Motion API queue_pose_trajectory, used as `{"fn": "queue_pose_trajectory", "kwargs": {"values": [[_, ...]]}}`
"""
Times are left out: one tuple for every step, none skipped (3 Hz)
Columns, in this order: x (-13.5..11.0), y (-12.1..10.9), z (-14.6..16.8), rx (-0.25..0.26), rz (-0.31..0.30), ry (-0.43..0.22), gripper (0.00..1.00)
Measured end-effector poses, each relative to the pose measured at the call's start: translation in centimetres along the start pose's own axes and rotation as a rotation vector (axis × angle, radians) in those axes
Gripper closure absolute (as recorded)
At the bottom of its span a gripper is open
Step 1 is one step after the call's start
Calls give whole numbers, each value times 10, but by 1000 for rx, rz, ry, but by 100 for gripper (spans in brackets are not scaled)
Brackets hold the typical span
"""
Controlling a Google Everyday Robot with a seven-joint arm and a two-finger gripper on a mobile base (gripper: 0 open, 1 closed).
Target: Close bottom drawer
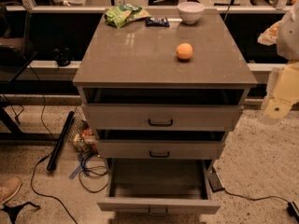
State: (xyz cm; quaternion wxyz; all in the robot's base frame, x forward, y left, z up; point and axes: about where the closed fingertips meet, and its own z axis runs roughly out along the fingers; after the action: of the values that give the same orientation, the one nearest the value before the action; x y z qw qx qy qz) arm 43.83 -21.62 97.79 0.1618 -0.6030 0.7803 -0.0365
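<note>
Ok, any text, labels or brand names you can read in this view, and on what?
Nothing legible.
Print on the green bag: too blurred to read.
Print on the dark packet: too small to read.
The bottom drawer, pulled open, and the gripper at the right edge of view: no markings visible.
</note>
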Motion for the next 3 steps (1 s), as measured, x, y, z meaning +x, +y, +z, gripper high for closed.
{"fn": "queue_pose_trajectory", "kwargs": {"values": [[0,0,0,0,0,0,0],[5,18,48,-110,64,-46,0],[-1,75,164,-333,253,-189,0]]}}
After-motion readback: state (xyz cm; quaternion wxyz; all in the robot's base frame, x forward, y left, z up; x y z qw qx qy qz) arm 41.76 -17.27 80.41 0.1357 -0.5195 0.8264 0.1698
